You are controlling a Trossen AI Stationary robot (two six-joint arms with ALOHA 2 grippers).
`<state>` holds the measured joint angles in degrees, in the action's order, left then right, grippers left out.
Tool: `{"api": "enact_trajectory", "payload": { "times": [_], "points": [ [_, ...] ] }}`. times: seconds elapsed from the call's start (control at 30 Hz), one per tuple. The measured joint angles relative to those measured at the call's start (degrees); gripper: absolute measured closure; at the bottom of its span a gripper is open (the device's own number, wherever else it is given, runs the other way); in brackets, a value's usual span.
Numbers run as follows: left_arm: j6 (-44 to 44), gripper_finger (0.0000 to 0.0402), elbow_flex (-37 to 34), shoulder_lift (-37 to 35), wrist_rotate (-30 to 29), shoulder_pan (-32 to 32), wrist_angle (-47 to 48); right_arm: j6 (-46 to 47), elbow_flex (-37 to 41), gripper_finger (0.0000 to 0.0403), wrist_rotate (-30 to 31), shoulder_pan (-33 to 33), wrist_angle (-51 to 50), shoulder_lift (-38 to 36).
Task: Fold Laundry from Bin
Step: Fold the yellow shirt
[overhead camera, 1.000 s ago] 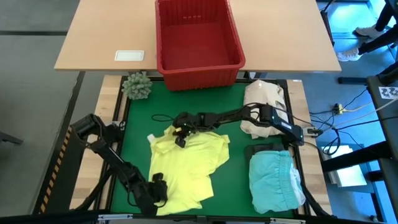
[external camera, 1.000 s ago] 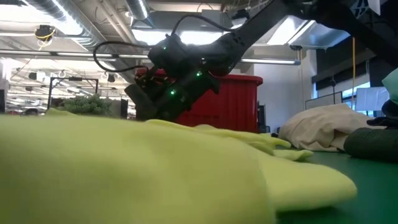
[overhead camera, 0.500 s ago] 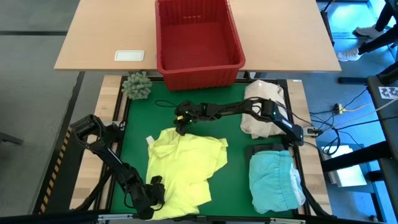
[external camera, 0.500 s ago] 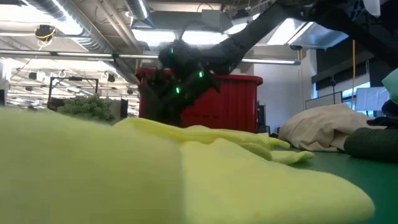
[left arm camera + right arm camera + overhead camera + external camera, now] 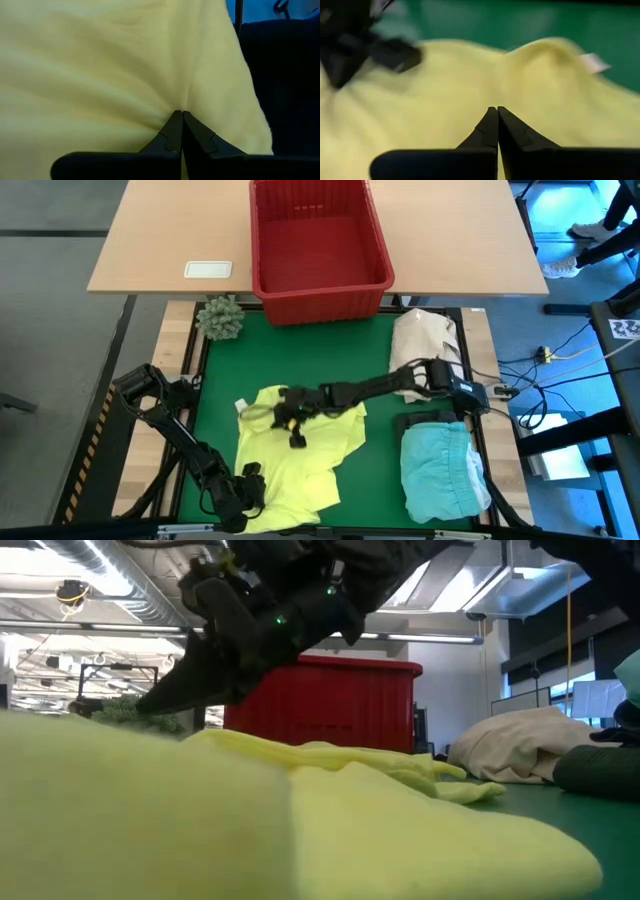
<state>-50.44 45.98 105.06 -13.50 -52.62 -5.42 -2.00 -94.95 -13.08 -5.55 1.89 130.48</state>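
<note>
The bright yellow shirt (image 5: 305,460) lies spread on the green mat (image 5: 300,350); in the low view it fills the foreground (image 5: 300,830). My left gripper (image 5: 252,482) is at the shirt's near left part, shut on the cloth. My right gripper (image 5: 277,418) hovers shut over the shirt's far left part, pointing left and down (image 5: 160,700), with nothing between its fingers. A white tag (image 5: 592,62) sticks out at the shirt's far left corner. The red bin (image 5: 320,240) stands at the far side. My left gripper pinches the yellow shirt near its near left edge between its two fingers; creases in the cloth run together at the fingertips (image 5: 176,107). The fingers come slanting down from the near left. One layer or several, I cannot tell. The rest of the shirt lies on the mat.
A cream-white bundle (image 5: 425,350) lies at the far right, with a turquoise garment (image 5: 440,470) and a dark one (image 5: 425,420) nearer at the right. A green spiky ball (image 5: 220,317) sits at the far left corner. Bare mat lies between the shirt and the bin.
My right gripper, shut throughout, went from the shirt's far edge out over the bare mat toward the bin. It then swung back toward the near edge and up, rolling, and now hangs over the shirt. The left gripper kept still on the cloth.
</note>
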Motion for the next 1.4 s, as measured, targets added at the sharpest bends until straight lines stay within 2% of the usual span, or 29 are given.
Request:
{"api": "enact_trajectory", "payload": {
  "times": [0.13, 0.53, 0.67, 0.93, 1.13, 1.3, 1.4],
  "points": [
    [0.01, 0.0401, -0.02, 0.00, -0.15, 0.00, -0.01, -1.51, 0.04, 0.0403, 1.83, -2.23, -0.86, 0.06],
    [0.01, 0.0401, -0.04, 0.02, -0.63, 0.05, -0.03, 0.07, 0.02, 0.0403, 5.43, -0.97, -0.63, 4.81],
    [0.01, 0.0401, -0.04, 0.02, -0.60, 0.07, -0.03, 2.01, 0.02, 0.0403, 10.09, 1.29, 0.72, 4.81],
    [-0.10, 0.0401, -0.15, 0.04, -0.47, 0.07, -0.79, 9.46, 0.00, 0.0403, 11.96, 8.77, 0.24, 4.78],
    [-0.38, 0.0401, -0.15, -0.25, -0.37, 0.07, -1.08, 12.14, 0.01, 0.0403, 9.23, 12.20, -1.65, 4.78],
    [0.07, 0.0401, -0.43, -3.57, -0.10, 0.13, 0.64, 10.59, 0.02, 0.0403, 6.02, 11.03, -3.52, 3.74],
    [1.24, 0.0401, -0.42, -7.12, -1.54, 0.04, 1.47, 8.60, 0.02, 0.0403, 6.24, 9.42, -5.00, 1.20]
  ]
}}
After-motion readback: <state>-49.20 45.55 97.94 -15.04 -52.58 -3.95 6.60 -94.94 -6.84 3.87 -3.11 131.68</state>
